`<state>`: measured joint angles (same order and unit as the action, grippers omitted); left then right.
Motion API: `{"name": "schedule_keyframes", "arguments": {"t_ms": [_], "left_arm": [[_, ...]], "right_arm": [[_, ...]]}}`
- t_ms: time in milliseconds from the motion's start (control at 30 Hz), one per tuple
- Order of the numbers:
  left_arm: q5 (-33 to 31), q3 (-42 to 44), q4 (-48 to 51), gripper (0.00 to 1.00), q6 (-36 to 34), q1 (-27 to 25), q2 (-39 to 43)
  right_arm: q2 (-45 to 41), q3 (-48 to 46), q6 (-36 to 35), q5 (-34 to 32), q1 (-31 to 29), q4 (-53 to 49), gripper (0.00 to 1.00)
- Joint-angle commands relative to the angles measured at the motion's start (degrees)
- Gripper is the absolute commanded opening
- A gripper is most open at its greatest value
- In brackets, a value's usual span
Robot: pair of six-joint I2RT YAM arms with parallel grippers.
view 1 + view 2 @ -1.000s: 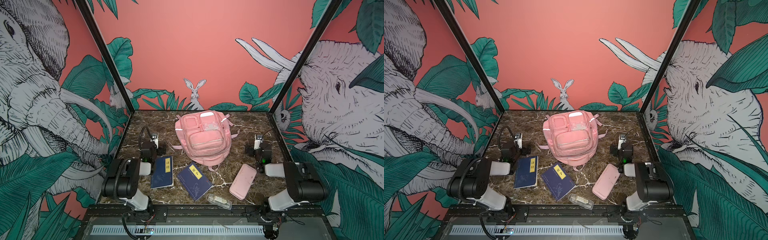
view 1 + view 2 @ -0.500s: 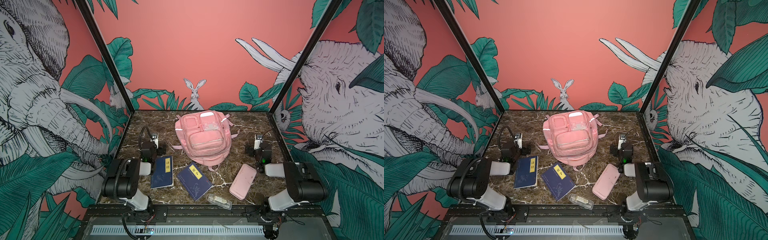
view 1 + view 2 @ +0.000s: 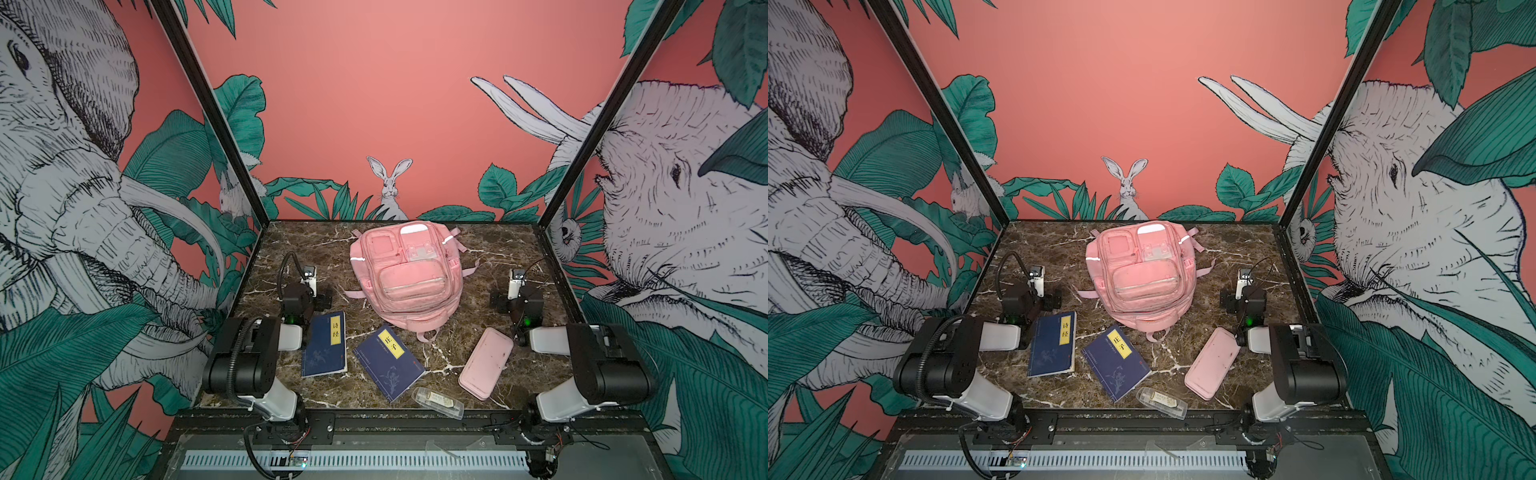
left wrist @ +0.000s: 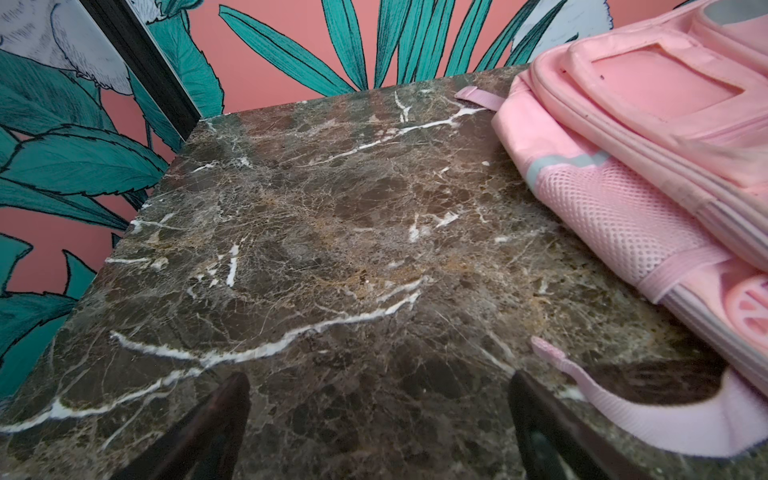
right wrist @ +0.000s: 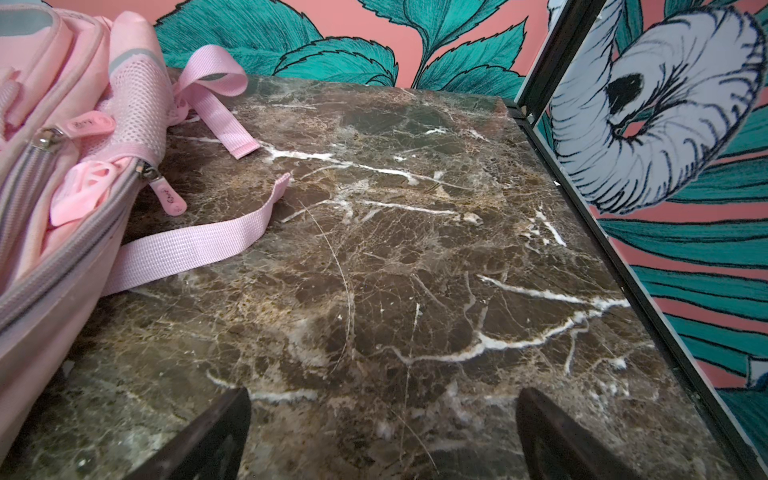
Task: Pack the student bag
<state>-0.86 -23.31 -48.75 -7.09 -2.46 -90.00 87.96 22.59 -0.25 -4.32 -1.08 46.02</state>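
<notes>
The student bag (image 3: pixel 405 278) (image 3: pixel 1144 274), a pink backpack, lies front up at the middle back of the marble table, its top loop toward the front. My left gripper (image 3: pixel 309 293) (image 3: pixel 1040 295) hovers low over the table to the bag's left, open and empty. To the bag's right my right gripper (image 3: pixel 515 297) (image 3: pixel 1241 297) sits the same way, open and empty. In the left wrist view the open left gripper (image 4: pixel 380 380) has only bare marble between its fingers, with the bag (image 4: pixel 644 166) off to one side. In the right wrist view the right gripper (image 5: pixel 384 395) is also over marble, beside the bag (image 5: pixel 50 187).
Two blue books (image 3: pixel 325 345) (image 3: pixel 388 363) lie in front of the bag. A flat pink pencil case (image 3: pixel 486 363) lies front right, and a small clear case (image 3: pixel 437 402) sits at the front edge. Loose pink straps (image 5: pixel 195 245) trail from the bag. Walls enclose the table (image 3: pixel 490 249).
</notes>
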Motion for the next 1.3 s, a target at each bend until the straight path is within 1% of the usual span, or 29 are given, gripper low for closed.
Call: {"name": "schedule_keyframes", "arguments": {"t_ms": [0,133,200,233,267,300,333,367,400,467,500,533,600,667,733,767,833,900,967,1000,1100,1200,1267], "left_arm": [[0.7,-0.8,-0.3,0.98,0.3,0.3,1.0],[0.1,-0.3,-1.3,0.98,-0.1,0.2,1.1],[-3.1,1.0,-3.5,0.98,-1.5,-1.5,2.0],[-5.5,1.6,-3.2,0.98,-2.4,-2.9,3.8],[-8.6,2.2,-1.5,0.98,-3.1,-4.5,6.7],[-11.2,1.8,2.5,0.98,-3.6,-6.2,10.3],[-12.7,1.1,6.7,0.98,-3.8,-7.6,13.3],[-14.4,0.5,10.4,0.98,-3.9,-9.1,16.1],[-15.8,-0.1,12.3,0.98,-3.3,-10.3,18.3],[-15.3,-0.2,12.8,0.98,1.1,-10.9,21.6],[-14.5,-0.9,14.2,0.98,4.1,-10.9,23.2],[-13.5,-2.2,16.4,0.98,6.3,-11.0,24.2],[-11.1,-6.2,22.7,0.98,10.8,-11.1,25.2],[-10.6,-10.5,29.2,0.98,15.9,-11.3,24.7],[-10.6,-14.9,35.5,0.98,21.5,-11.2,23.2],[-10.0,-17.7,40.3,0.98,23.5,-11.2,21.8],[-7.5,-22.8,46.5,0.98,25.6,-11.3,18.6],[-2.0,-25.8,48.2,0.98,27.5,-11.2,14.6],[4.0,-28.2,48.8,0.98,29.8,-11.4,10.9],[6.3,-30.0,50.6,0.98,31.0,-11.6,8.6],[10.7,-33.9,55.3,0.98,33.3,-12.3,3.1],[14.1,-34.8,57.1,0.95,34.5,-13.2,0.3],[15.0,-34.8,58.1,0.93,35.3,-14.2,-0.6]], "right_arm": [[-0.3,1.2,-0.2,-0.6,-0.2,1.4,0.98],[-0.4,1.0,-0.3,-0.7,-0.2,1.6,0.98],[-0.5,0.6,-0.4,-0.9,-0.4,2.7,0.98],[-0.8,0.8,-0.6,-2.2,-0.9,2.9,0.98],[-2.2,1.9,-0.9,-4.2,-1.8,-0.3,0.98],[-4.4,3.9,-1.3,-4.5,-2.2,-5.3,0.96],[-6.3,5.8,-1.7,-5.2,-2.6,-11.2,0.96],[-7.8,7.7,-1.6,-6.8,-3.1,-14.9,0.96],[-8.7,10.0,-0.7,-8.7,-3.3,-19.3,0.96],[-9.6,14.4,4.0,-11.6,-3.3,-27.2,0.96],[-9.5,17.0,7.4,-12.1,-3.3,-31.2,0.98],[-9.3,19.3,9.5,-12.2,-3.5,-34.7,0.98],[-8.0,26.1,16.7,-14.0,-3.9,-45.5,0.98],[-6.0,33.5,23.6,-16.4,-3.9,-57.6,0.98],[-3.7,40.5,27.6,-16.2,-4.0,-68.3,0.98],[-2.8,43.5,28.6,-14.9,-4.0,-72.7,0.98],[-2.7,43.0,27.6,-9.0,-4.1,-71.2,0.98],[-2.9,42.1,27.2,-3.5,-4.4,-68.9,0.98],[-1.4,43.4,26.6,2.3,-4.7,-69.7,0.98],[-0.2,44.4,26.2,5.9,-4.7,-70.5,0.98],[3.1,46.2,25.2,15.2,-5.3,-70.0,0.98],[7.3,48.1,25.8,17.8,-5.6,-70.9,0.96],[9.6,49.4,26.2,20.1,-5.8,-70.8,0.95]]}}
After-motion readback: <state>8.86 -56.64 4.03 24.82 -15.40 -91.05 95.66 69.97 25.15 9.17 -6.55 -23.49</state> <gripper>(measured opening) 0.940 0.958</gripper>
